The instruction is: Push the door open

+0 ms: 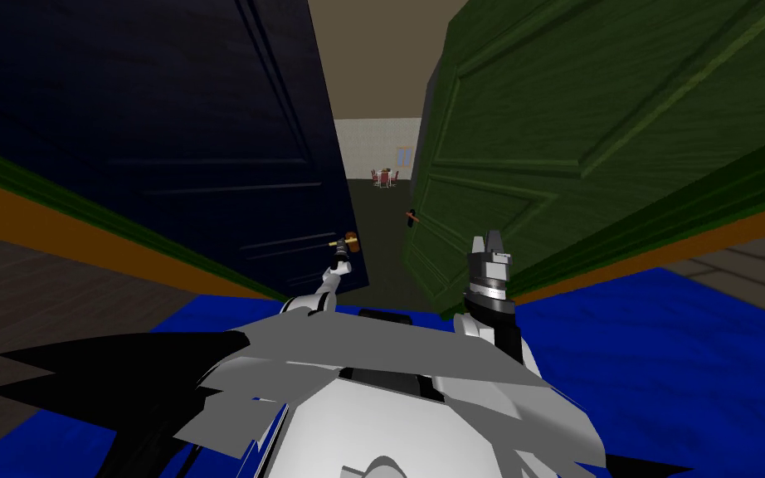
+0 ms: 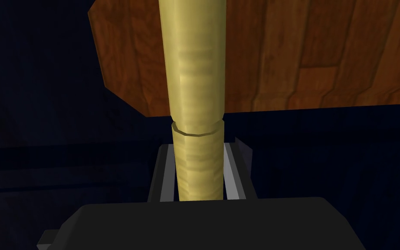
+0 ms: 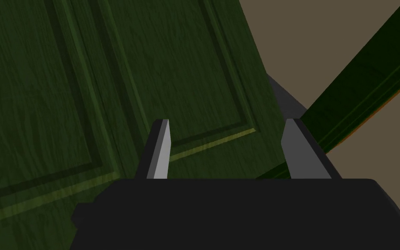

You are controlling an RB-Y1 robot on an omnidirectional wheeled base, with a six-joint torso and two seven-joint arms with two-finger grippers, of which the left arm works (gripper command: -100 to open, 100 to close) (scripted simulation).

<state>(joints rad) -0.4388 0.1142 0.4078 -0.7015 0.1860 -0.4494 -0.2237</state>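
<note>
**A:** Navy door [image 1: 165,124], position?

**B:** It stands ajar. Along its free edge a gap opens onto a far room with a small table and chairs [image 1: 384,178]. The yellow lever handle [image 2: 197,87] sits low on the navy door near that edge, on a brown wood-grain rosette [image 2: 303,52].

**A:** Left gripper [image 2: 197,173]?

**B:** Clamped on the lever. The fingers [image 2: 162,173] are narrow and press its two sides close to the gripper body, with the navy door's face right behind.

**A:** Right gripper [image 3: 229,149]?

**B:** Fingers wide, holding nothing. It is across the gap from the navy door, facing the green door [image 3: 64,87], near it but apart.

**A:** Risks?

**B:** My judgement only.
- The lever is a smooth round bar, so a push along its length could let the blades slide off the end.
- The navy door swings on an arc, so a straight push with a locked wrist could twist the lever in the grip or strain the arm.
- The gap beside the navy door looks narrow. Driving forward could clip the right forearm on the green door or its orange-red handle [image 1: 411,217].
- Contact with the green door cannot be told from the right wrist view.
</note>
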